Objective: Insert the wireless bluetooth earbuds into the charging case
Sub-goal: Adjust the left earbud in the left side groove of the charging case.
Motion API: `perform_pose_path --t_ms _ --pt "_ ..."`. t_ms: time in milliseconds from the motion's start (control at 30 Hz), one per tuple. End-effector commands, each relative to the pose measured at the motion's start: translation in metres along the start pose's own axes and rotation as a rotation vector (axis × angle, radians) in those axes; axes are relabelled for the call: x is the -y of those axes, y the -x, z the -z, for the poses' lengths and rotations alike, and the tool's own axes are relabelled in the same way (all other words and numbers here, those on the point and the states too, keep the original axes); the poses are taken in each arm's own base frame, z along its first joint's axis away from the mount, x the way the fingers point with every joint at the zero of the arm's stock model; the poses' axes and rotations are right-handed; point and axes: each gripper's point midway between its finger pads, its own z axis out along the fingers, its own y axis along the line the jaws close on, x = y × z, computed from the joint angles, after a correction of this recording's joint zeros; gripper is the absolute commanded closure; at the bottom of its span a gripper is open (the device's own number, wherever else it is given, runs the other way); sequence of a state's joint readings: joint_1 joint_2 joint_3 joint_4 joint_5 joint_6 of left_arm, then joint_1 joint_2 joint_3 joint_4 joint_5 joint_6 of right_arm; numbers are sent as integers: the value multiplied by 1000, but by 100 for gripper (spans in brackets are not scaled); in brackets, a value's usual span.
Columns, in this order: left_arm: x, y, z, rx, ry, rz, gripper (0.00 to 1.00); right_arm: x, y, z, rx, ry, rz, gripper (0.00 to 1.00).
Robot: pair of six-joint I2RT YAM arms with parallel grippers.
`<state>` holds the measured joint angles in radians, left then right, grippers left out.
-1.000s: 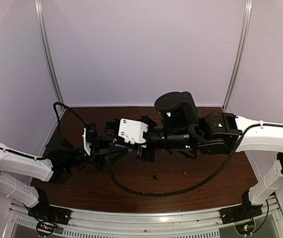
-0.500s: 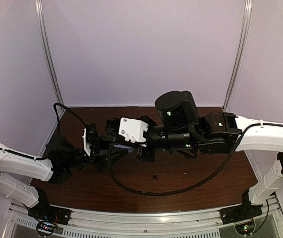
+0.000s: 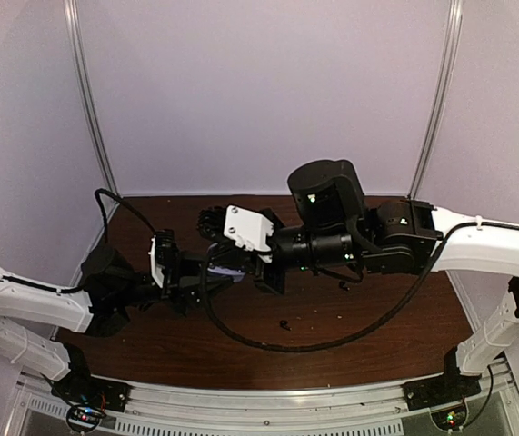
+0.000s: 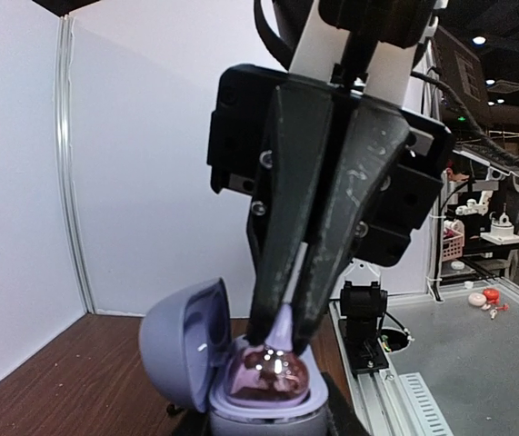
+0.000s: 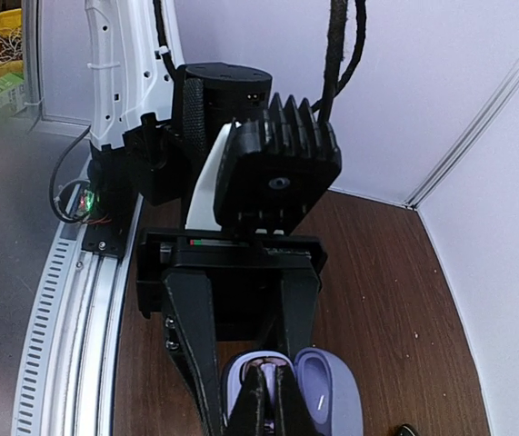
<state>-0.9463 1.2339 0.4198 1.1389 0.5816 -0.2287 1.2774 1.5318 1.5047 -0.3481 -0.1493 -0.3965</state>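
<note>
Firstly, the matt black left claw [image 3: 212, 277] is clenched around the smooth, rounded lavender charging case [image 4: 182, 350], whose domed lid stands open over a glossy pink inside. To its right, the scratched black right claw [image 4: 282, 343] pinches a pale lavender earbud [image 4: 284, 318] at the case's mouth. Two black earbuds lie on the dark wood-grain counter [image 3: 377, 336], between plain pale walls [image 3: 259, 91].

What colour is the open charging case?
The charging case is pale lavender, clearest in the left wrist view.
</note>
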Motion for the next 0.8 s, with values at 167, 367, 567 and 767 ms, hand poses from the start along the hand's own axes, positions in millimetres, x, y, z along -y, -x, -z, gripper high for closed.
perform_pose_path --t_ms 167,367,567,767 --pt "12 42 -6 102 -66 -110 100 -4 -16 0 -43 54 -66 100" --pt "13 45 -8 96 -85 -120 100 -4 -25 -4 -62 77 -91 100" --pt "14 52 -8 109 -86 -127 100 -7 -32 -7 -84 93 -98 100" --pt "12 54 -10 101 -83 -119 100 -7 -43 -12 -139 88 -75 100"
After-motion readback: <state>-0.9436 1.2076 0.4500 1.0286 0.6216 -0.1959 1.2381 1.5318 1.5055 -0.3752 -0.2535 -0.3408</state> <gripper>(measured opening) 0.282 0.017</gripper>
